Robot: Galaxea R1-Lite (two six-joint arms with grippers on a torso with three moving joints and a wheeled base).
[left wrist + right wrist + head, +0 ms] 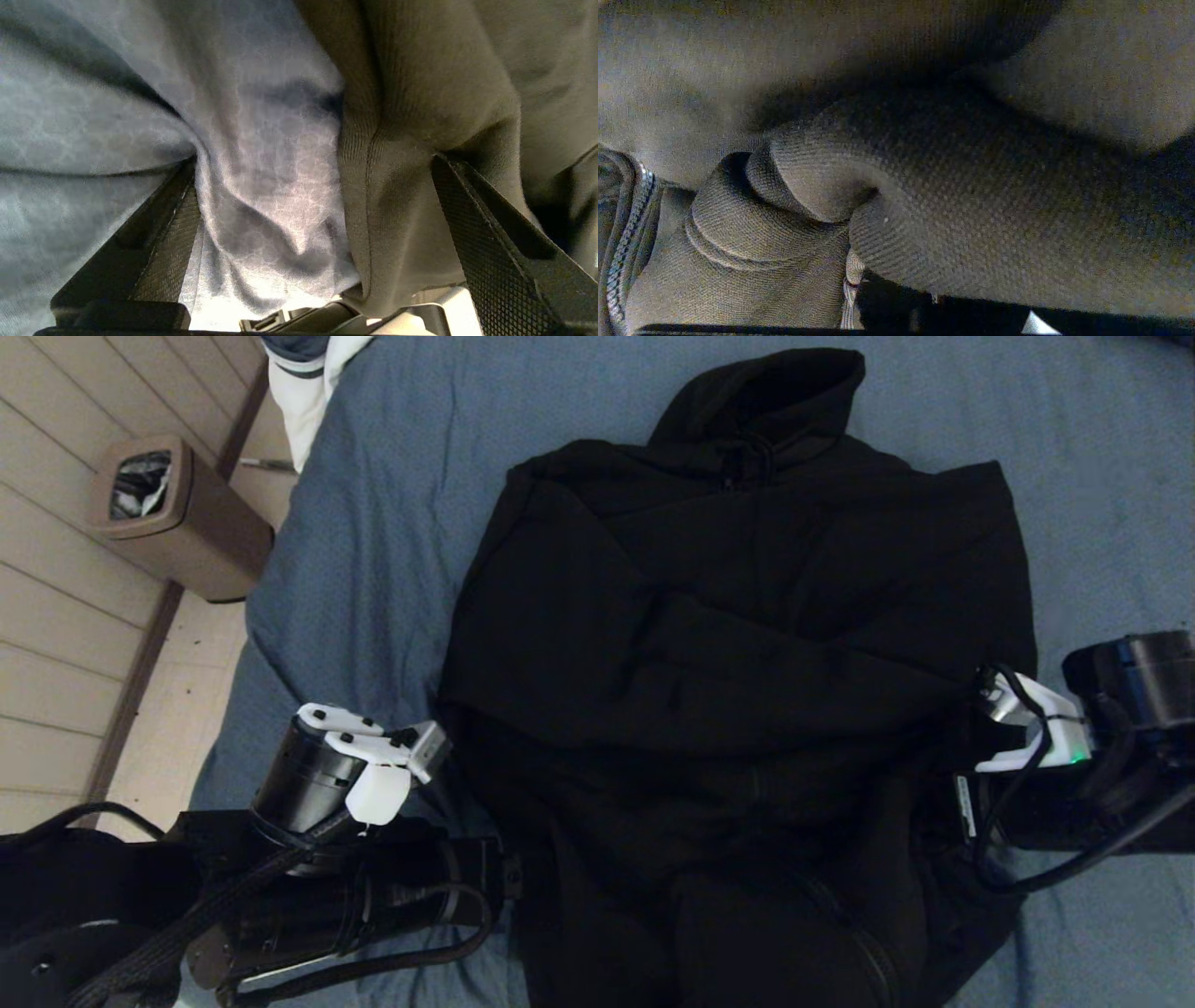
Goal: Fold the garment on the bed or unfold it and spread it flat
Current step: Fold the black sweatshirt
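Black fleece — the garment (738, 644) lies bunched mid-frame on the bed (392, 523), hood toward the top. Lower left, the left gripper (317, 224) straddles its edge, fingers (472, 224) spread wide. At right, the right gripper (966, 784) is buried in cloth — pinched together.

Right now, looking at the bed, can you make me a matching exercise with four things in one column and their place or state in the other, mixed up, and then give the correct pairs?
Column one:
1. hoodie
2. bin
3. left pincer
4. right pincer

Column two:
A. on the floor beside the bed
B. shut, at the hoodie's right edge
C. open, astride the hoodie's left edge and the sheet
D. lying on the bed, sleeves folded across the body

Pairs: 1-D, 2-A, 3-C, 4-B
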